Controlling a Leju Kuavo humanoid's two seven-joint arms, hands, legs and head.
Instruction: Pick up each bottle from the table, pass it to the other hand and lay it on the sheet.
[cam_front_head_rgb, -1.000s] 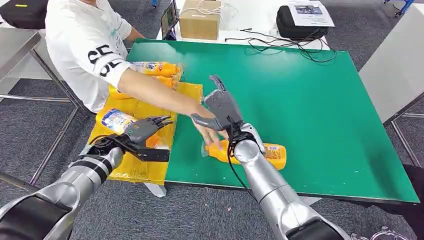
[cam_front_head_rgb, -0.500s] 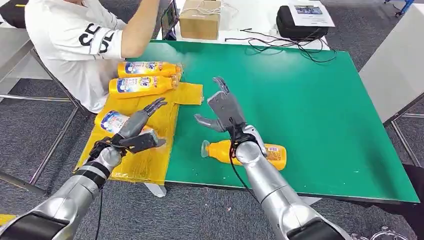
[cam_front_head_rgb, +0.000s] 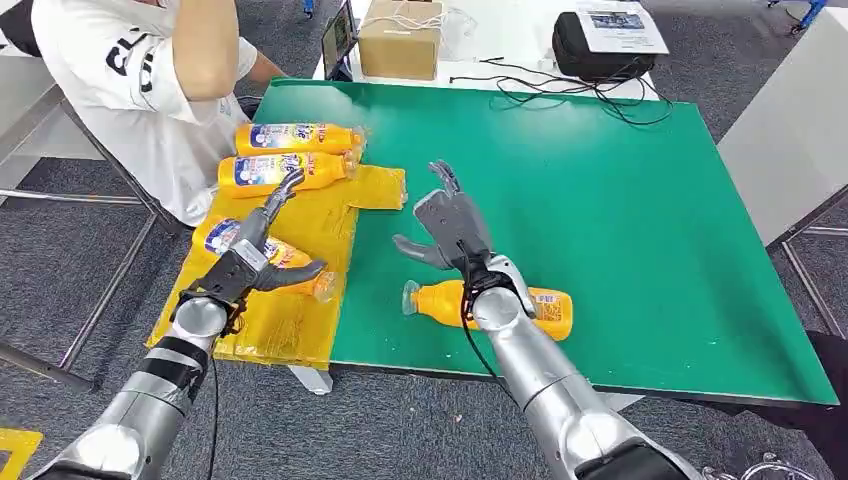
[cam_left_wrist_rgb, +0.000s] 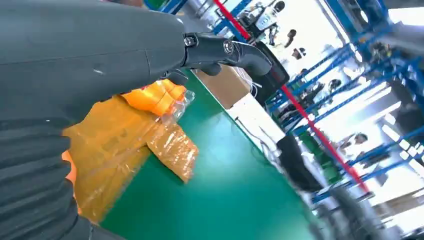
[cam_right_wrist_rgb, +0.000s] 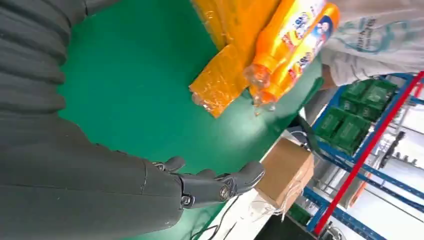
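Head view, left hand (cam_front_head_rgb: 243, 268) fingers spread wide, right hand (cam_front_head_rgb: 447, 226) likewise, orange bottles' (cam_front_head_rgb: 290, 136) blue labels unreadable

Left hand (cam_left_wrist_rgb: 100, 55) above yellow sheet (cam_left_wrist_rgb: 125, 150), green table (cam_left_wrist_rgb: 220, 190).

The head view looks forward and down from high on the robot, taking in the whole green tabletop (cam_front_head_rgb: 620, 200). Each wrist view sits close behind its own robot hand, turned on its side, facing across the tabletop. All three share the yellow sheet (cam_front_head_rgb: 300, 250) and the cardboard box (cam_front_head_rgb: 400, 38) beyond.
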